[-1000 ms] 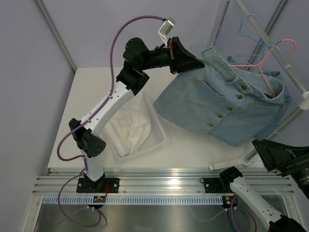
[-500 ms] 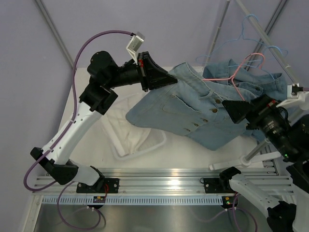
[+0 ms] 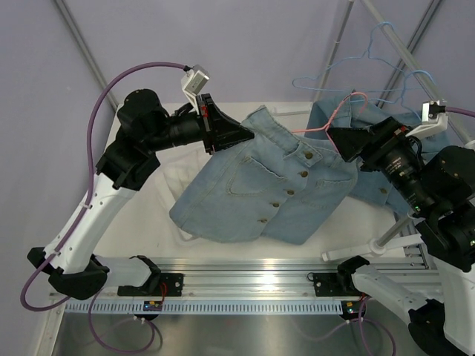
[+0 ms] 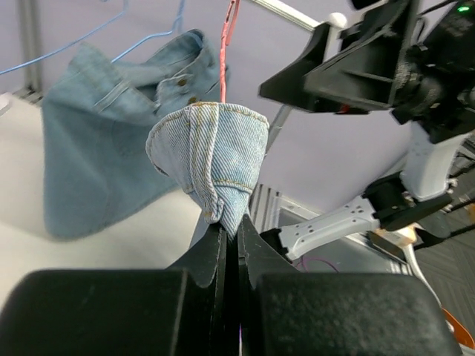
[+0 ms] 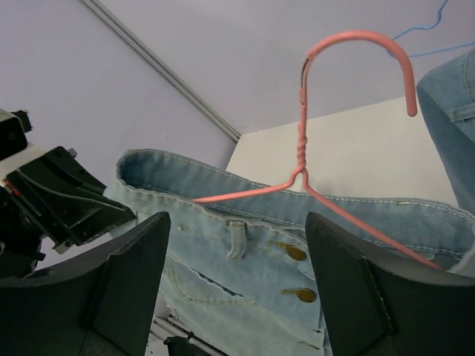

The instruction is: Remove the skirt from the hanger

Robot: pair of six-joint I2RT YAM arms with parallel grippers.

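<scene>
A light-blue denim skirt with brass buttons hangs spread between my two grippers. My left gripper is shut on a corner of its waistband; in the left wrist view the denim fold rises from the closed gripper. A pink wire hanger still sits inside the waistband, its hook free in the air. My right gripper is open and empty, just right of the hanger. In the right wrist view its gripper frames the waistband below the hanger neck.
A second denim garment hangs on the slanted rack rail behind my right arm, with blue wire hangers above. A white bin of cloth lies partly under the skirt. The rack foot stands near the front right.
My left gripper has pulled the skirt left and lower, off the rack area. My right arm has moved further into view and its open gripper has come beside the pink hanger.
</scene>
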